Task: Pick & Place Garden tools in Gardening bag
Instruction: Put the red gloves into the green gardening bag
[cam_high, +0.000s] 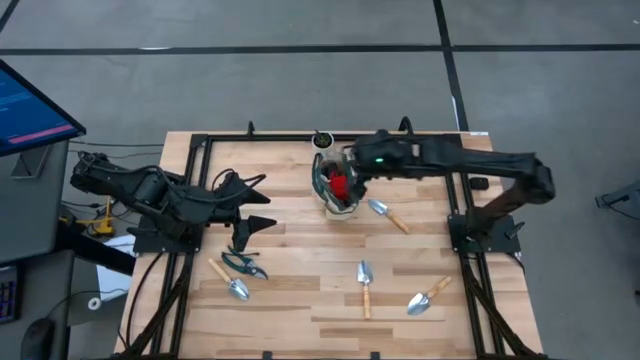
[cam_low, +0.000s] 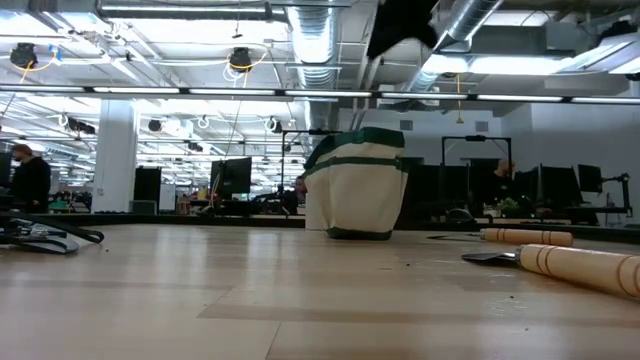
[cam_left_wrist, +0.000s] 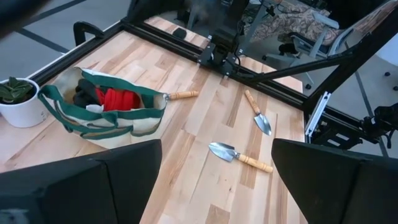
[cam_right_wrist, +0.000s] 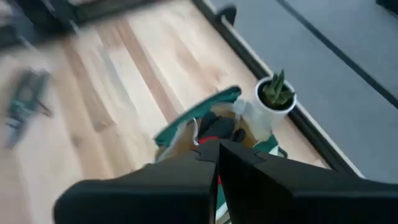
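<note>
Nearest the front edge of the wooden desk (cam_high: 300, 300) lie three hand trowels: one at the left front (cam_high: 229, 280), one in the middle (cam_high: 365, 287) with its blade pointing toward the back, and one at the right front (cam_high: 428, 297) lying slantwise. Just behind the left trowel are the dark-handled pruning shears (cam_high: 245, 264), close in front of the left tool (cam_high: 262, 203), which hangs high over the left side of the desk with its two fingers spread wide and nothing between them. Farther back, a fourth trowel (cam_high: 388, 214) lies just beside the gardening bag (cam_high: 336, 188), its blade end toward the bag. The cream bag with green trim stands upright near the back middle of the desk, mouth open, with a red-and-black glove-like item (cam_left_wrist: 114, 98) and something dark showing inside it. The right tool (cam_right_wrist: 217, 149) hangs directly above the bag's mouth, its fingers pressed together and holding nothing. Behind the bag, at the back rail, stands a small white pot with a green plant (cam_right_wrist: 273, 99).
</note>
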